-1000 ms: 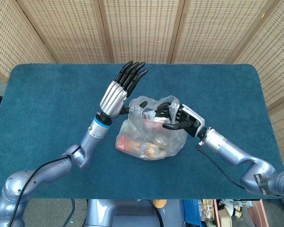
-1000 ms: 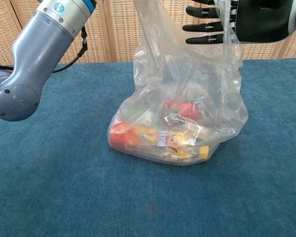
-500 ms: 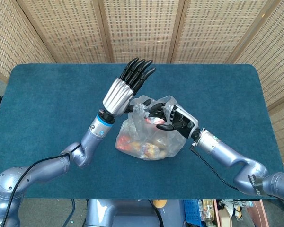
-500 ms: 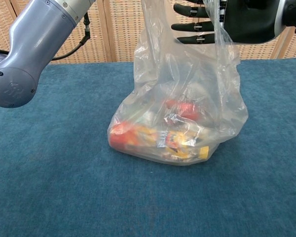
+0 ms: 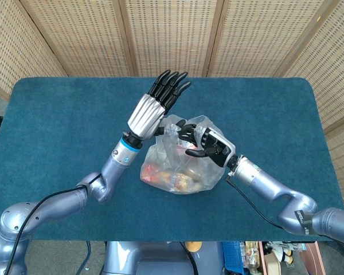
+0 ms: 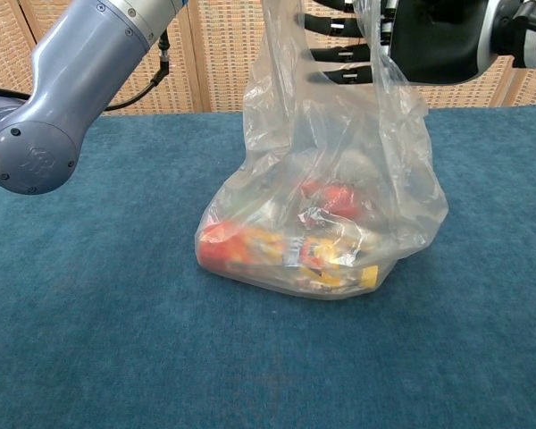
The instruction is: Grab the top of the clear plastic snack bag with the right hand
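Snack bag (image 5: 180, 166) sits mid-tabletop (image 5: 57, 126). My right hand (image 5: 209, 144) is at its top, fingers (image 6: 339, 54) spread, film apparently between them. Gather film, then close. Left hand (image 5: 155, 106) flat, bag handle over its thumb.

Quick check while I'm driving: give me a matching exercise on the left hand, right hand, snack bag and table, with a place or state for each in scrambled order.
Things:
1. left hand
2. right hand
3. snack bag
4. table

States:
A. covered in blue cloth, carrying everything
B. at the top of the bag, fingers in the plastic
C. raised beside the bag, fingers straight, bag handle over its thumb
D. clear plastic, resting on the cloth with colourful packets inside

Pairs: 1-C, 2-B, 3-D, 4-A
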